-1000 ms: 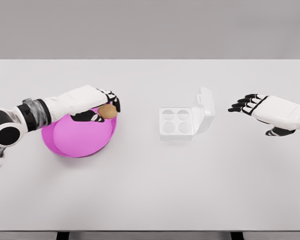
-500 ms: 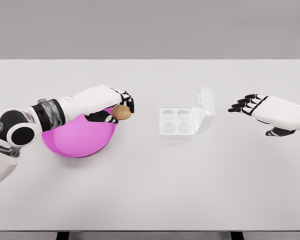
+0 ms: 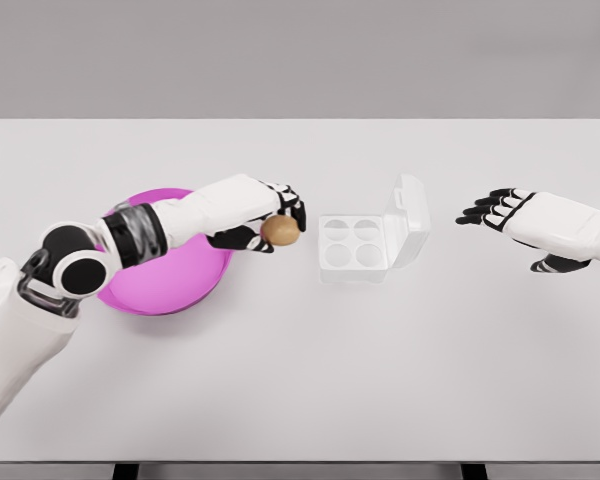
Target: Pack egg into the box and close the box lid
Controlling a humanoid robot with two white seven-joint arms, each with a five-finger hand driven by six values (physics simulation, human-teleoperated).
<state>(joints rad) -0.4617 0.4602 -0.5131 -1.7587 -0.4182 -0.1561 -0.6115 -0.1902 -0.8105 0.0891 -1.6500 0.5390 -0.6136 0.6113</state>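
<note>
- Carrying the egg [image 3: 280,230], our left hand [image 3: 265,218] has cleared the pink bowl [image 3: 165,280] and nears the open box [image 3: 365,243].
- Fingers grip the egg just left of its 4 cups.
- Our right hand [image 3: 525,222] hovers, fingers spread.

one egg [image 3: 280,229], brown. one box [image 3: 365,241], white, with four round cups, all four bare, and one lid [image 3: 407,214] hinged on its right side, raised. one bowl [image 3: 165,275], pink. two arms in view, each with one hand: left hand [image 3: 265,215], right hand [image 3: 515,214]. one surface [image 3: 310,380], white. total loose things on the surface: two, the bowl and the box.
</note>
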